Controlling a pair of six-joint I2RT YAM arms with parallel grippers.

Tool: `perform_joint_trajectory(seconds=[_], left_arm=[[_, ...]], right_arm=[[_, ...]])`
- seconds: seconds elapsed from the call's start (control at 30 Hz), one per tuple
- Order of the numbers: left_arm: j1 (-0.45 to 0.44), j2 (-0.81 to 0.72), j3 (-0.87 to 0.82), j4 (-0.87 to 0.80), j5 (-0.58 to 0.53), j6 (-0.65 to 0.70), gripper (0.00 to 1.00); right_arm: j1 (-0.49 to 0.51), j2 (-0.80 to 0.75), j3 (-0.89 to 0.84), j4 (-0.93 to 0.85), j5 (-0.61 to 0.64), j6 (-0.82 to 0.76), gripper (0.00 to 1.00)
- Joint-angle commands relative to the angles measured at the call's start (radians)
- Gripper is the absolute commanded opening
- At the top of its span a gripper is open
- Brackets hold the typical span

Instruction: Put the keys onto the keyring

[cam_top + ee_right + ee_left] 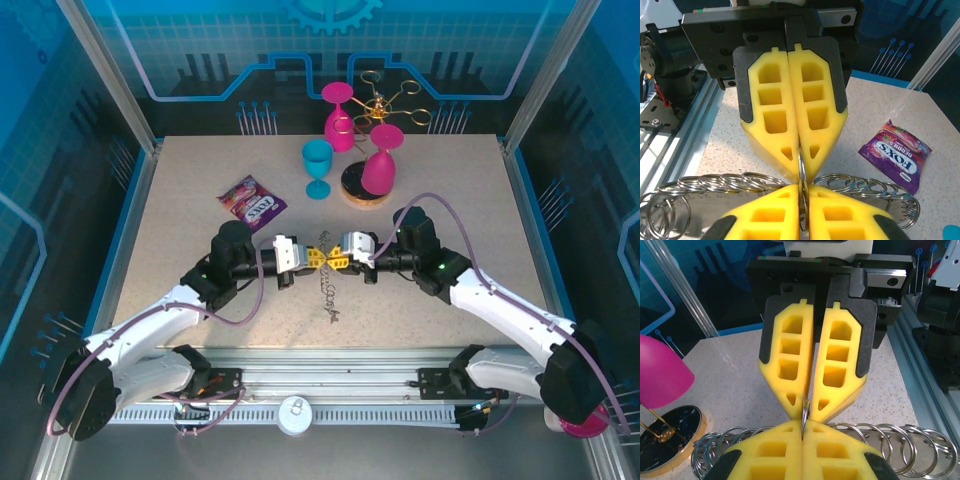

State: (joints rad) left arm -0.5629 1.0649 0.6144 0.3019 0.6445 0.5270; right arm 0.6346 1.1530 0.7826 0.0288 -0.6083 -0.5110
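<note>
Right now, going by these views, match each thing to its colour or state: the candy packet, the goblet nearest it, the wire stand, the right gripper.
Things:
1. candy packet
2. goblet nearest the packet
3. wire stand
4. right gripper

Colour or state:
A. gold
B. shut on a metal ring
C. purple
D. blue

Pairs: 1-C, 2-D, 3-A, 4-B
</note>
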Motion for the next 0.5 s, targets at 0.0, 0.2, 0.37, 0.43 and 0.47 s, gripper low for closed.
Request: perform_joint_trajectory(seconds=[0.0,0.2,0.37,0.43,0.47], left_arm=[[-0.002,0.001,0.012,0.085,0.075,0.021,0.0],[0.001,-0.002,0.014,0.055,0.012,0.036,0.08],[0.002,0.001,0.051,-0.053,-0.101,0.106,0.23],[0.001,0.004,0.06,-0.093,-0.135,0.132,0.22],[0.002,0.004,0.063,-0.104,-0.14,0.137,0.22]], right_arm=[[0.022,0.03,0.04,0.01,-0.004,-0.003,0.05],[0.025,0.021,0.064,-0.045,0.014,-0.029,0.0],[0.055,0.051,0.168,-0.244,0.084,-0.151,0.0],[0.071,0.074,0.212,-0.322,0.115,-0.197,0.0],[0.079,0.084,0.229,-0.354,0.131,-0.216,0.0]])
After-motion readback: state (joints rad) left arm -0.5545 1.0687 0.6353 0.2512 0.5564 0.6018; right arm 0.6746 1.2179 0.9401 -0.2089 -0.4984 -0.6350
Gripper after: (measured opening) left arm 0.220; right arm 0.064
